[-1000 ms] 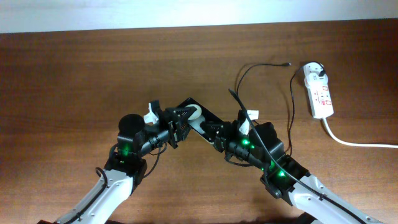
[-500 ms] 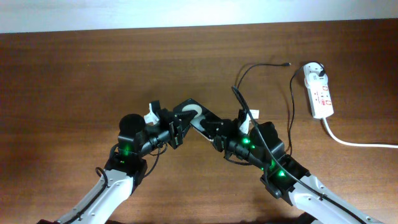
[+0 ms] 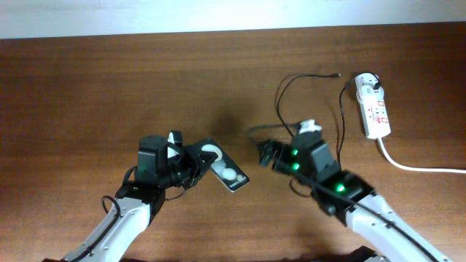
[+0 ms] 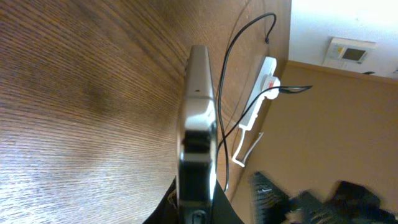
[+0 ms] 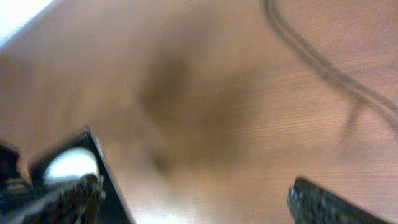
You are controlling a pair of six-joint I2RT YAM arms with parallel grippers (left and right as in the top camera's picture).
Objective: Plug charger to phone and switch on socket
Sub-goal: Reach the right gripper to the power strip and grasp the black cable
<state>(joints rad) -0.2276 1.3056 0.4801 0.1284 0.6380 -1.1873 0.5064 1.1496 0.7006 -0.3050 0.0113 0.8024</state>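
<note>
The brown wood-grained table (image 3: 87, 87) is carrying everything, and the largest task item, the socket (image 3: 375, 109), is lying at its far right as a hard white strip with red marks, its long axis running away from the robot. The left gripper (image 3: 195, 164) is clenching one end of the phone (image 3: 224, 169), a thin, rigid black slab with two white blobs on a glossy screen. In the left wrist view it is showing edge-on, with a smooth, shiny rim. Its long axis is slanting from upper left to lower right, so the free end is pointing at the gap between the arms. The right gripper (image 3: 263, 153) is hanging just right of that end, apart from it. In its blurred wrist view the fingers are standing wide apart with nothing visible between them. The cable (image 3: 341, 124), thin, black and limp, is looping from the white adapter (image 3: 366, 80) on the socket towards the right arm. Its tip (image 3: 336, 75) is lying far back, beside the socket and well apart from the phone. The right arm is the nearer to the tip, so fetching it is probably falling to that arm.
</note>
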